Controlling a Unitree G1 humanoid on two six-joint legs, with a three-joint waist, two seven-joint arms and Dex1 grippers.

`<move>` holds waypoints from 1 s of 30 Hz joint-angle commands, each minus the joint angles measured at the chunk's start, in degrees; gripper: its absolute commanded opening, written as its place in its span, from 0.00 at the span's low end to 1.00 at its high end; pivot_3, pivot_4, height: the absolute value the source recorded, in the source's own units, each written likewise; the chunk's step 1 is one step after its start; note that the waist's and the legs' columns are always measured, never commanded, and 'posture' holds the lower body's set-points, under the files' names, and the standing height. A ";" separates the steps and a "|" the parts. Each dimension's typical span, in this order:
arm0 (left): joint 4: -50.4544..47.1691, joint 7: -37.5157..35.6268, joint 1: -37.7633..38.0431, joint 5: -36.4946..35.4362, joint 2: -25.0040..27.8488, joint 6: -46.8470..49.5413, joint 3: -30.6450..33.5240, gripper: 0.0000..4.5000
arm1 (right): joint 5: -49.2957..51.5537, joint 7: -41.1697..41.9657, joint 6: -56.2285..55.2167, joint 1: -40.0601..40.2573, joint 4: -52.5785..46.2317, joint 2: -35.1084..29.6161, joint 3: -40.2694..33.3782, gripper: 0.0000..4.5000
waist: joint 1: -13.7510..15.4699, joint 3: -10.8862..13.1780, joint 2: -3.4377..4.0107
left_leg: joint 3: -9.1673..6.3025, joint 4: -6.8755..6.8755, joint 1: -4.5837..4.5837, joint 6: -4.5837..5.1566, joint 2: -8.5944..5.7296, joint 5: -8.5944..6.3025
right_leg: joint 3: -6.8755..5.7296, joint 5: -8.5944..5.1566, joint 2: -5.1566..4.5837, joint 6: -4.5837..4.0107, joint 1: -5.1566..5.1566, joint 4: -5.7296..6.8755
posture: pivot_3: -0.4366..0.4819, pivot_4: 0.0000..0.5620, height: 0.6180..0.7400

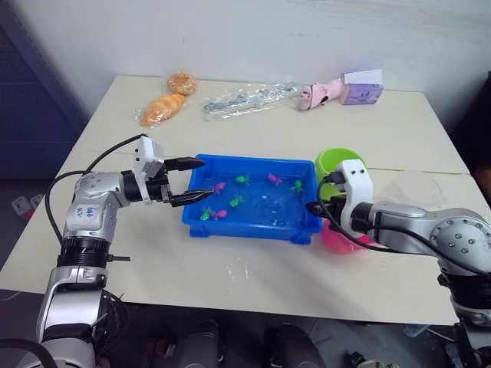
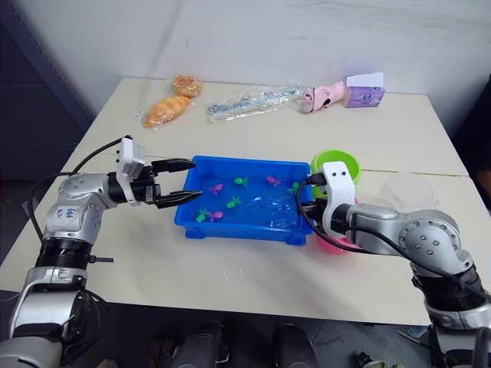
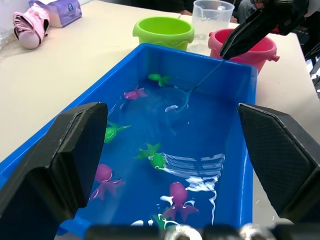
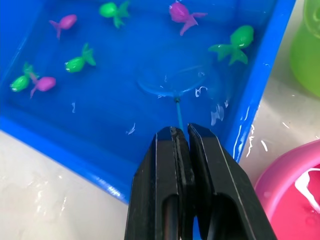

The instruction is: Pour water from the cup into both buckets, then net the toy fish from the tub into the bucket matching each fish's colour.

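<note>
Along the worktop's far edge, left to right: wrapped bread [image 1: 163, 108] and a round pastry [image 1: 182, 82] near the far left corner, a clear crinkled packet [image 1: 249, 97] mid-edge, a pink folded umbrella [image 1: 321, 93] touching a small purple box [image 1: 362, 87] toward the far right. No writing readable on the box or on any packet.

On the left side, left gripper [image 1: 196, 179] level with the tub's left wall, fingers [image 3: 55, 165] spread wide and empty, tips over the left rim. Nothing between them but water and fish.

Centre of the worktop: the tub [image 1: 192, 216], blue and rectangular, holding water and the toy fish. Pink fish [image 4: 185, 13] and green fish [image 4: 235, 43] scattered across it, three more clustered toward the left end [image 4: 35, 81]. The net [image 4: 172, 82] dipped in the water in the right half of the tub, hoop submerged, no fish inside it; closest fish the green one near the right wall.

Right of the tub: right gripper [image 4: 181, 134] just over the near right corner of the rim, fingers pinched together on the net's thin handle. Green bucket [image 1: 337, 162] beside the tub's far right corner, pink bucket [image 3: 250, 49] just nearer, partly hidden behind the right arm. The cup [image 3: 212, 18], clear, beyond both buckets toward the right edge.
</note>
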 commanded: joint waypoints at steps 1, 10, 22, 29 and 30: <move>-1.58 0.21 -0.78 1.84 1.49 -1.58 -0.43 0.99 | -3.29 0.29 0.11 -1.64 1.12 2.05 -1.39 0.00 | -0.01 0.00 0.00 | -0.01 0.01 0.00 0.00 0.00 0.00 | -0.01 0.00 0.00 0.00 0.01 0.00 | 0.48 0.27 1.00; -1.73 1.24 -0.35 1.99 1.35 -2.15 0.54 0.99 | -11.34 3.07 -0.80 -3.61 2.42 9.83 -3.36 0.00 | -0.23 0.00 0.00 | 0.01 -0.06 -0.03 0.01 0.00 -0.01 | 0.02 0.00 0.00 0.01 -0.07 0.00 | 0.48 0.27 1.00; 0.03 1.16 1.41 1.25 3.75 -3.11 2.46 0.99 | -17.31 11.04 0.80 -1.96 -5.21 9.62 -5.81 0.00 | -0.88 0.00 0.01 | 0.04 -0.11 -0.08 0.01 0.00 -0.01 | 0.06 0.00 0.00 0.01 -0.18 0.05 | 0.48 0.27 1.00; 0.17 -5.06 2.19 -1.76 7.34 -1.87 5.02 0.99 | -17.16 17.10 0.49 1.75 -12.05 7.79 -7.52 0.00 | -0.81 0.00 0.01 | 0.05 -0.11 -0.26 0.01 0.00 -0.01 | 0.08 0.00 -0.01 0.01 -0.37 0.07 | 0.48 0.27 1.00; -0.33 -6.00 2.10 -2.46 7.84 -1.04 5.21 0.99 | -17.16 18.48 0.01 2.64 -13.48 7.09 -8.12 0.00 | -0.81 0.00 0.01 | 0.04 -0.10 -0.31 0.01 0.00 -0.01 | 0.08 0.00 -0.01 0.01 -0.42 0.08 | 0.48 0.27 1.00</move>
